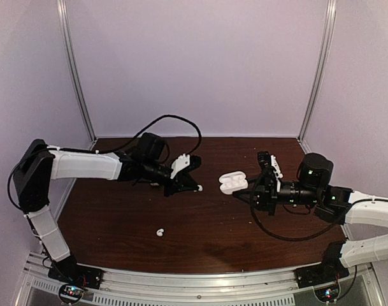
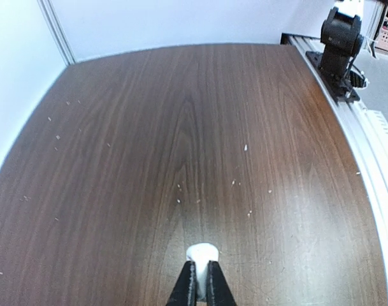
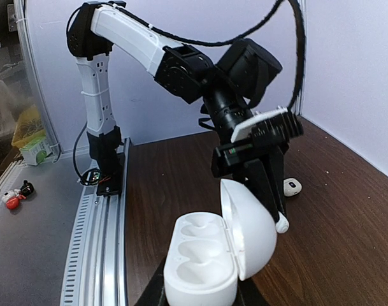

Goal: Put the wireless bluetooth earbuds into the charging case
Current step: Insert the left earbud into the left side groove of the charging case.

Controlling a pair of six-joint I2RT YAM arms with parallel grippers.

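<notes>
Gripping an earbud (image 2: 202, 254), left claw (image 2: 201, 270) stands well clear of table (image 2: 181, 127) edges.

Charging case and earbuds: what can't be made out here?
- Right claw: tips hidden beneath the glossy white open charging case, right wrist view.
- Tiny white earbud in the left claw: stem hidden inside the grip, left wrist view.
- Loose white earbud: too small in the top view to tell orientation.

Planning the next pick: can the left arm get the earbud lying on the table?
Probably not yet: its jaws are shut on another earbud, though nothing stands between them and the loose earbud.
</notes>
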